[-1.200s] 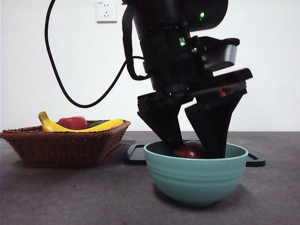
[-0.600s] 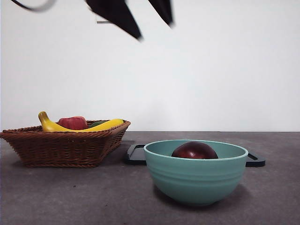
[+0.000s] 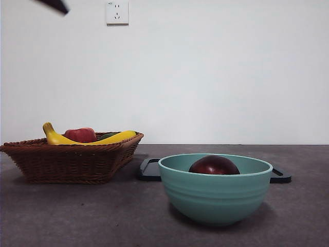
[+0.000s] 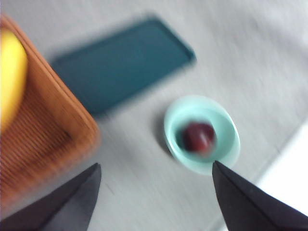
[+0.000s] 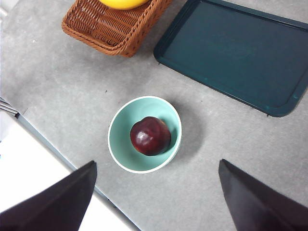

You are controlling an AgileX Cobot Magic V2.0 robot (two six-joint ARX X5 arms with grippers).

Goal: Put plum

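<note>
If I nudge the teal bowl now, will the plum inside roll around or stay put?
The plum is round and glossy, lying loose in the teal bowl, so it would probably roll on a nudge. The curved walls rise around it, so it should settle back toward the bottom rather than escape. Its smooth skin looks slippery for the jaws; both grippers, left gripper and right gripper, are open and high above.

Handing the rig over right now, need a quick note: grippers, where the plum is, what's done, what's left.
Left gripper: open, empty, high above the table, looking down on the bowl; its view is blurred.
Right gripper: open, empty, also high over the bowl.
Plum: lying inside the teal bowl, free of both grippers.
Wicker basket holds the bananas and a red fruit; the dark tray lies behind the bowl.
Done: plum is placed in the bowl.
Left: nothing visible on the plum; probably just parking the arms.
</note>
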